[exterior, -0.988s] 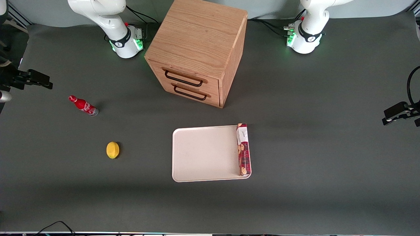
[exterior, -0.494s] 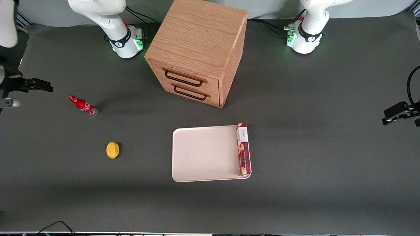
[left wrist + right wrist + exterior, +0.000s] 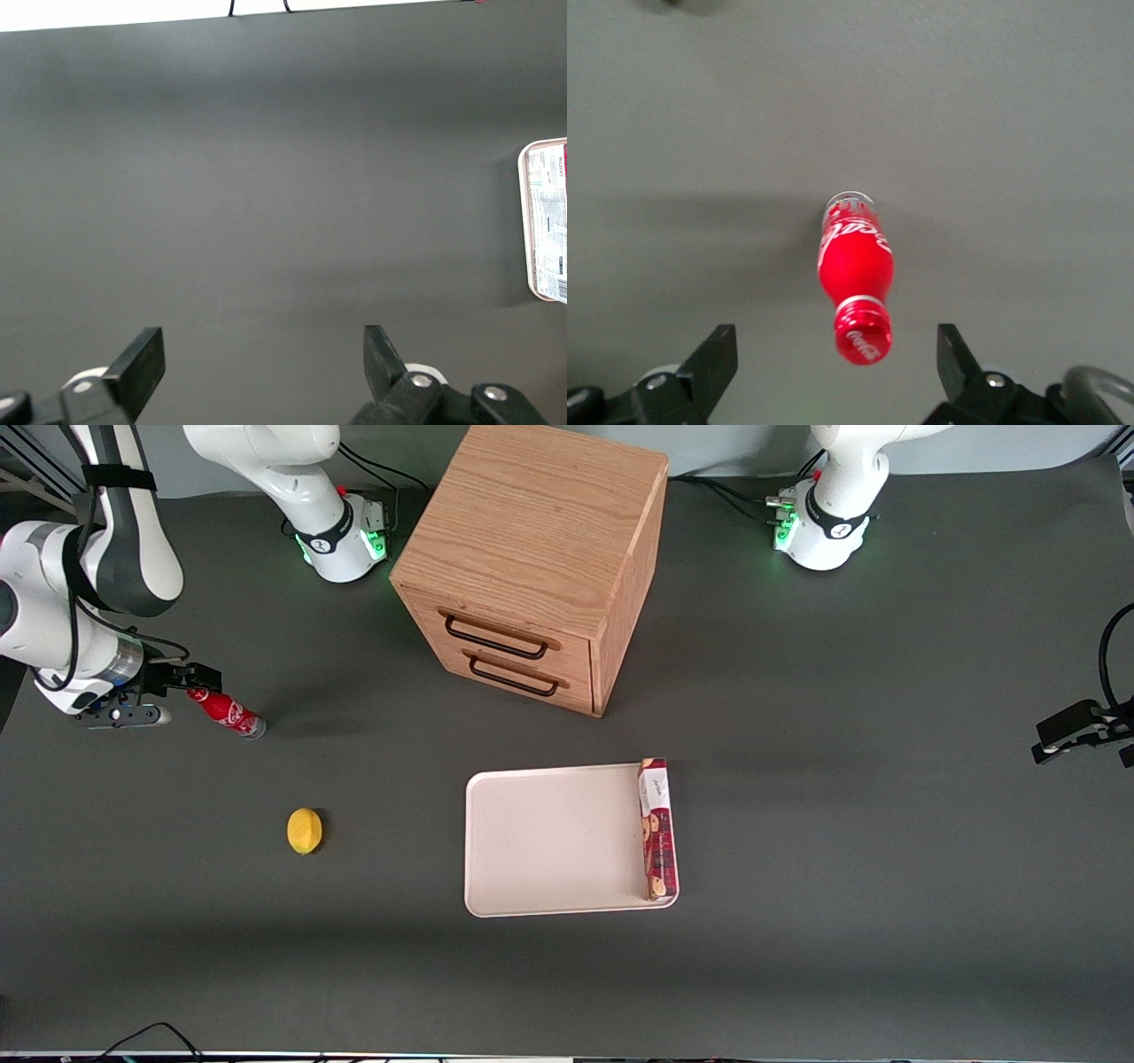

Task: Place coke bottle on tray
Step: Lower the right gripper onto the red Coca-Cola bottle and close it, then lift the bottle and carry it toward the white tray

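The coke bottle (image 3: 225, 711), small and red with a red cap and clear base, stands upright on the dark table toward the working arm's end. My right gripper (image 3: 184, 679) hangs above its cap. In the right wrist view the bottle (image 3: 855, 271) stands between my two black fingers, which are spread wide and touch nothing. The gripper (image 3: 837, 354) is open and empty. The cream-white tray (image 3: 554, 841) lies flat near the table's middle, in front of the wooden cabinet and nearer the front camera than it.
A long red cookie box (image 3: 657, 828) lies on the tray along one edge. A yellow lemon (image 3: 305, 831) sits nearer the front camera than the bottle. A wooden two-drawer cabinet (image 3: 536, 558) stands mid-table.
My right arm has swung in from the table's end and come down, so the gripper now sits over the bottle's cap. The bottle, lemon, tray and box have not moved.
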Robot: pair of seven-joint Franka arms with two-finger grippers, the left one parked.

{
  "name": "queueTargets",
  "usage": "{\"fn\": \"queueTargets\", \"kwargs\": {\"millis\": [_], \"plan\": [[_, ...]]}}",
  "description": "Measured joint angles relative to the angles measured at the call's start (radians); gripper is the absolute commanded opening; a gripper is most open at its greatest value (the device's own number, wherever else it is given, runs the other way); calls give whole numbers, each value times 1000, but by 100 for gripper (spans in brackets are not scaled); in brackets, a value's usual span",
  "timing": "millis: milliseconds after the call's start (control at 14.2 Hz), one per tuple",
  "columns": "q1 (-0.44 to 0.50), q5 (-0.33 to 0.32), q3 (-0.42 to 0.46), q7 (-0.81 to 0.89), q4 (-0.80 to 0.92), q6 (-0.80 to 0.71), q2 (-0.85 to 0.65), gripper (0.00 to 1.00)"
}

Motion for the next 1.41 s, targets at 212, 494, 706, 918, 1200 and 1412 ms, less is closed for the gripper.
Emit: {"fn": "queueTargets", "kwargs": {"millis": [212,494,706,918,1200,1412], "plan": [[-2,-3,-21,0,-60,71,0,83],[-3,-3,-21,-1,-70,83,0,0],[-3,-4,-21,-8,-70,83,0,0],[-3,-4,-21,-18,-70,83,0,0],[0,-6,-13,-24,17,-11,-4,0],[9,-7,26,-61,246,-254,-9,0]]}}
